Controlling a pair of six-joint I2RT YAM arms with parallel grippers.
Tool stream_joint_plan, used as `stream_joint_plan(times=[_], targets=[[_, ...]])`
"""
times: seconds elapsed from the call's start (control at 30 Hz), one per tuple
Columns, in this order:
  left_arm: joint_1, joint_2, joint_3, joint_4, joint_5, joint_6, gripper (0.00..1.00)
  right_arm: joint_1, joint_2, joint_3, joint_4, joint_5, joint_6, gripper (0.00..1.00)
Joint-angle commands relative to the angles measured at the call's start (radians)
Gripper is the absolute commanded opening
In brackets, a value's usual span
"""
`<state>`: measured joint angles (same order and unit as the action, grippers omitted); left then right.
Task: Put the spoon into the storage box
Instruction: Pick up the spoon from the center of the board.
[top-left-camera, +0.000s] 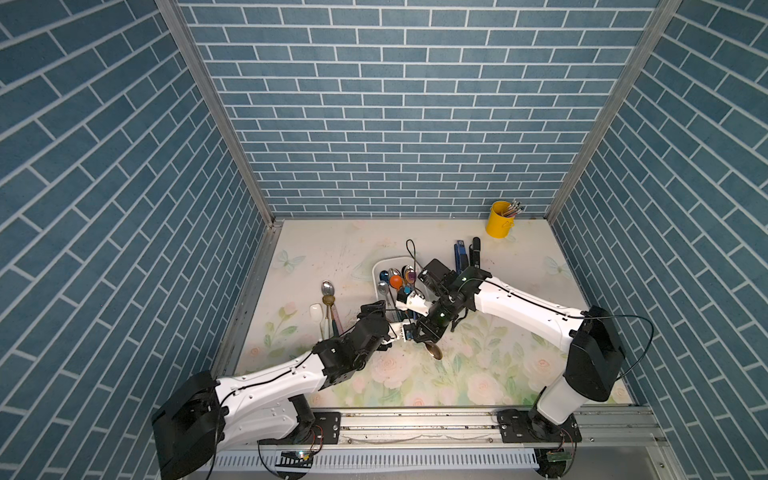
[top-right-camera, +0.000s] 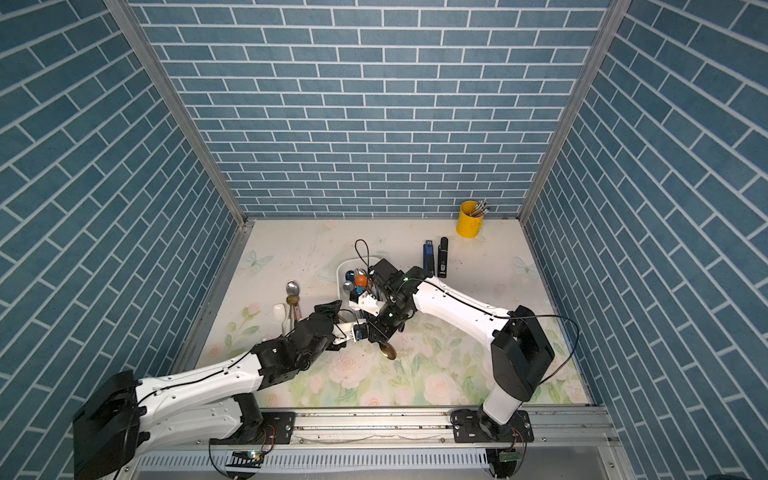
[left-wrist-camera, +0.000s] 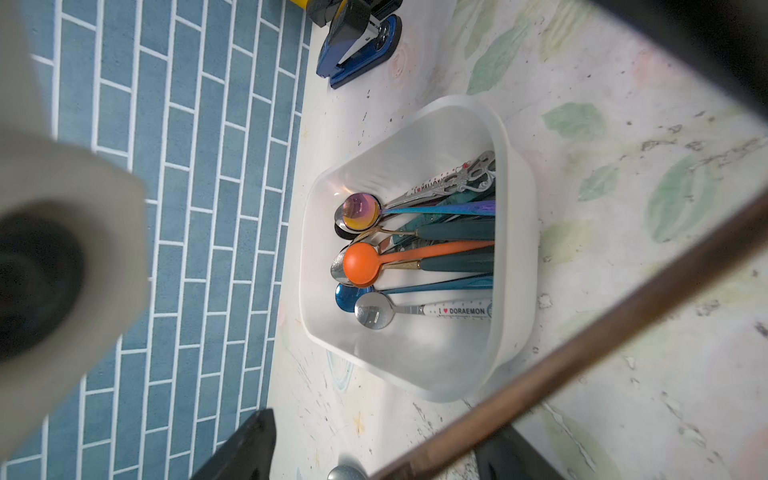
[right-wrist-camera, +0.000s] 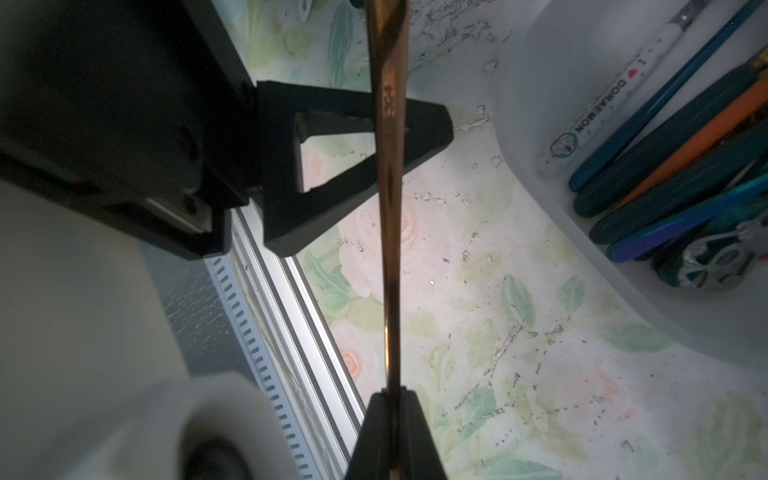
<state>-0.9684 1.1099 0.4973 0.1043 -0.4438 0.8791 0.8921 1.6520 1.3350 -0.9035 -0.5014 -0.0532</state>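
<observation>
- R gripper (right-wrist-camera: 390, 401): jaws clamped on the copper spoon's (right-wrist-camera: 388, 208) handle; grip shows clearly in R wrist view.
- Spoon bowl (top-left-camera: 434, 351) sticks out below R gripper toward the front rail, over the floral table (top-left-camera: 498, 374). Can't tell if the bowl touches the table.
- L gripper (top-left-camera: 404, 330): jaws wide apart and holding nothing. The spoon handle runs between the fingers (right-wrist-camera: 286, 216).
- Both grippers meet just beside the box's near end.
- Box (left-wrist-camera: 519, 249): mid-table, holds approx. 8 mixed spoons, incl. an orange one (left-wrist-camera: 360, 262). The copper spoon is outside it.
- Three more spoons (top-left-camera: 328, 299) lie on the table left of the box.
- Blue stapler (top-left-camera: 459, 253) and black one (top-left-camera: 476, 251) are right of the box, yellow cup (top-left-camera: 498, 220) in the far right corner.
</observation>
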Motion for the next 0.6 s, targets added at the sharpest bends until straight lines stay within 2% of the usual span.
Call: stream_joint_plan(times=[0.0, 0.13, 0.4, 0.57], targets=[[-0.010, 0.024, -0.010, 0.075, 0.027, 0.273, 0.79, 0.007, 0.005, 0.043, -0.040, -0.033, -0.029, 0.00], [-0.014, 0.043, -0.008, 0.071, 0.036, 0.281, 0.72, 0.008, 0.015, 0.076, -0.053, -0.010, -0.029, 0.00], [-0.044, 0.043, -0.025, 0.097, 0.017, 0.291, 0.42, 0.008, 0.051, 0.117, -0.066, 0.015, -0.038, 0.00], [-0.056, 0.044, -0.029, 0.097, 0.015, 0.298, 0.32, 0.008, 0.057, 0.151, -0.077, 0.009, -0.049, 0.00]])
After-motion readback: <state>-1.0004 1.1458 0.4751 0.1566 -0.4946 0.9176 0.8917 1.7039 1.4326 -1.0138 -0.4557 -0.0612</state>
